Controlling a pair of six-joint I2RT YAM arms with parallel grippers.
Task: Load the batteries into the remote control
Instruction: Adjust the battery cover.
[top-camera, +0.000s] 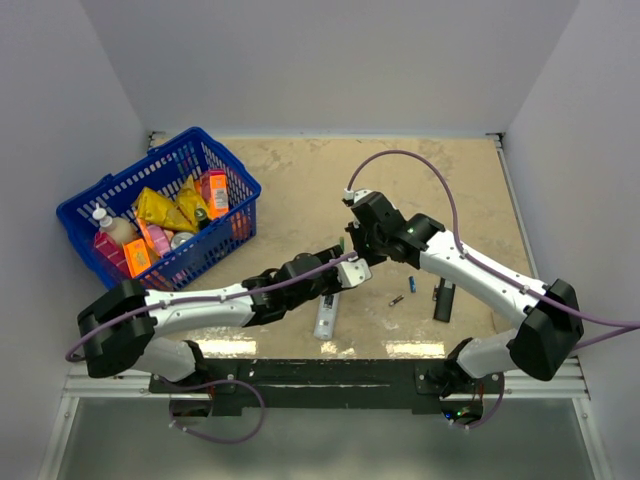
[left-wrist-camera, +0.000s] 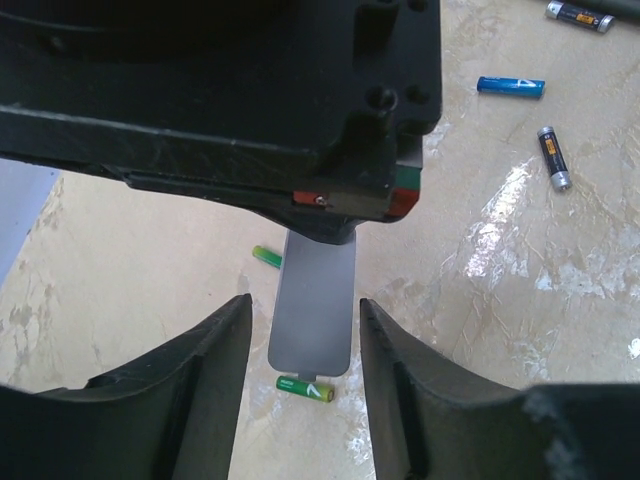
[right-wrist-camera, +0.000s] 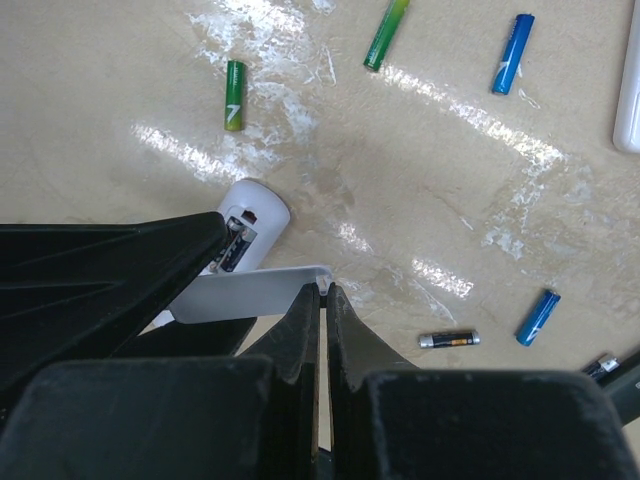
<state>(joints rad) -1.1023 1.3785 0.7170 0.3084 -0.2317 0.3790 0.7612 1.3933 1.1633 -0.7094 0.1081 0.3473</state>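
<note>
My right gripper (right-wrist-camera: 323, 290) is shut on the end tab of a thin grey battery cover (right-wrist-camera: 250, 293) and holds it above the table. The white remote control (right-wrist-camera: 245, 225) shows its open battery bay just past the cover, partly hidden by a black finger of my left gripper. In the left wrist view the cover (left-wrist-camera: 315, 300) hangs between the spread fingers of my left gripper (left-wrist-camera: 302, 300) without touching them. Loose batteries lie on the table: green ones (right-wrist-camera: 234, 95) (right-wrist-camera: 386, 35), blue ones (right-wrist-camera: 512, 55) (right-wrist-camera: 538, 317) and a dark one (right-wrist-camera: 449, 340). Both grippers meet mid-table (top-camera: 352, 255).
The white remote (top-camera: 325, 315) lies under my left arm, near the front edge. A black remote (top-camera: 443, 300) lies to the right, with a blue battery (top-camera: 412, 285) and a dark battery (top-camera: 397, 300) beside it. A blue basket (top-camera: 125, 178) of packets stands at the back left.
</note>
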